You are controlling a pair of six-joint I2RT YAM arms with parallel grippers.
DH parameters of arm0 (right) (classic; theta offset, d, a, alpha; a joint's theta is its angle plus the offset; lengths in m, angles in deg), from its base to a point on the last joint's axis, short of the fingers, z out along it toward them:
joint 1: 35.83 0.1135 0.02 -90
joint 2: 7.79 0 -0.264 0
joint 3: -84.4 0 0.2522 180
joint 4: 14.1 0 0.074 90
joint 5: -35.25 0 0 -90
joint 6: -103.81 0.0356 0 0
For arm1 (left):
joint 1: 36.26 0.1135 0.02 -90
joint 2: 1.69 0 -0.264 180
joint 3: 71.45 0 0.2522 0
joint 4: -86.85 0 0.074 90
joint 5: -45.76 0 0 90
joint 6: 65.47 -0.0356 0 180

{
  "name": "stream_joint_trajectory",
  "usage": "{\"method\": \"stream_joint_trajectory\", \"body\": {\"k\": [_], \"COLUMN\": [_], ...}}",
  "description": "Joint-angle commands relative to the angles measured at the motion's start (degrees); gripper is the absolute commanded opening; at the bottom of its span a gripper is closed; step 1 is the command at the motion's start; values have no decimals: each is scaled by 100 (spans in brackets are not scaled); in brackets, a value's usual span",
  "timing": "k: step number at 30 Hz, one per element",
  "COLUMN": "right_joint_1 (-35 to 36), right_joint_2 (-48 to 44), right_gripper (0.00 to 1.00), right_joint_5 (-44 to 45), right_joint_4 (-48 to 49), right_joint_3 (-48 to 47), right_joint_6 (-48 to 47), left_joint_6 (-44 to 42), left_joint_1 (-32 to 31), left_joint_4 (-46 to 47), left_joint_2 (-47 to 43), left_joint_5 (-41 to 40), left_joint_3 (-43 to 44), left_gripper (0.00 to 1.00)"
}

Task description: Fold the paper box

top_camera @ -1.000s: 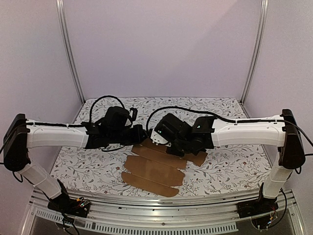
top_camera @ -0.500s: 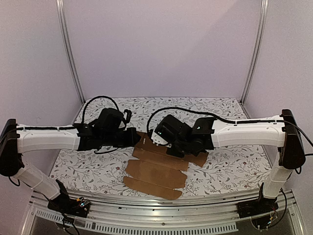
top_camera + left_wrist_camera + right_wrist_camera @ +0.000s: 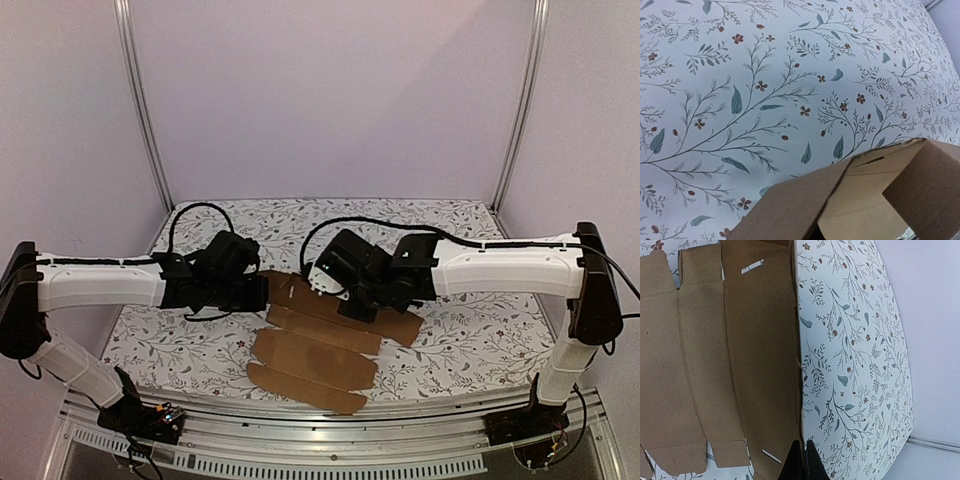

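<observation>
While the flowered tablecloth fills the lower half of the top view, the paper box lies at its centre as a flat brown die-cut sheet, its panels stepping toward the bottom edge. The right gripper, at the bottom centre of its wrist view, has its jaws fully closed and pinches the sheet's long edge just beside a slot. The left gripper sits at the sheet's upper left corner, also closed. In its wrist view a raised flap covers the fingers, so whether they hold it cannot be told.
</observation>
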Motion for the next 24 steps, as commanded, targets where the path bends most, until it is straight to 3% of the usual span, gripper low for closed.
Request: {"method": "stream_joint_trajectory", "body": {"k": [1, 11, 24], "right_joint_1": [-101, -259, -413], "right_joint_2": [175, 348, 391], "right_gripper": [0, 0, 0], "right_joint_5": [-459, -949, -1383], "right_joint_4": [-306, -602, -715], "right_joint_3": [-303, -490, -736], "right_joint_6": [379, 688, 1047], "left_joint_6": [-75, -141, -121], "left_joint_1": [23, 4, -74], "left_joint_4": [-30, -48, 236], "left_joint_2": [293, 602, 793], "left_joint_5": [-238, -615, -267], "left_joint_3": [-193, -185, -256], "left_gripper": [0, 0, 0]}}
